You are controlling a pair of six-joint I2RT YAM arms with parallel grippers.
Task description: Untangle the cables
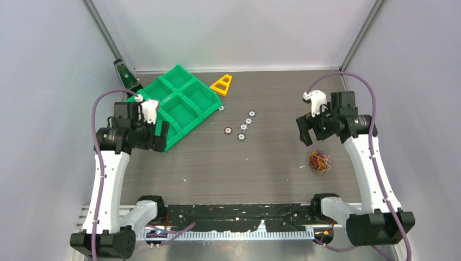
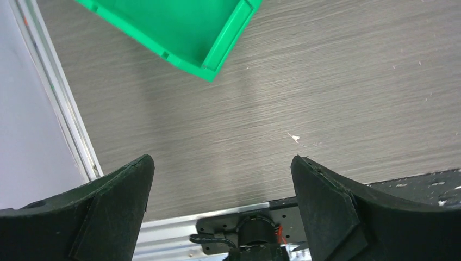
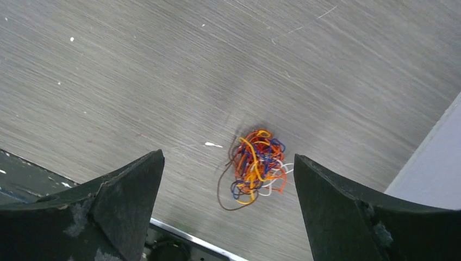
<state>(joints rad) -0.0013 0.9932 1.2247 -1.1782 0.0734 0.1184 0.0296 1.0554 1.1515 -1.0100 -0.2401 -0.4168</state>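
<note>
- Grey wood-grain table (image 1: pixel 217 163) in a pale-walled enclosure, with two white-and-black robot arms bolted at its near edge
- A green tray (image 1: pixel 185 103) with several compartments lies askew on the table, its near corner under the left arm's wrist
- The cables (image 1: pixel 319 161), a small tangled ball of orange, yellow, red, blue, white and dark brown wire, lie on bare table well to the right of the green tray and nearer the arms' bases; one brown loop trails out of the ball
- The right gripper (image 1: pixel 305 132) hangs above the table well to the right of the green tray, jaws spread wide with nothing between them; its wrist camera shows the tangle on the table below, between the two fingers and touching neither
- The left gripper (image 1: pixel 162 137) hangs at the green tray's near edge, jaws wide apart and empty; its wrist camera shows one corner of the tray beyond the fingertips
- A yellow triangle (image 1: pixel 222 85) sits just right of the green tray's far side
- A handful of small round discs (image 1: pixel 243 126) lie scattered to the right of the green tray, between it and the right gripper
</note>
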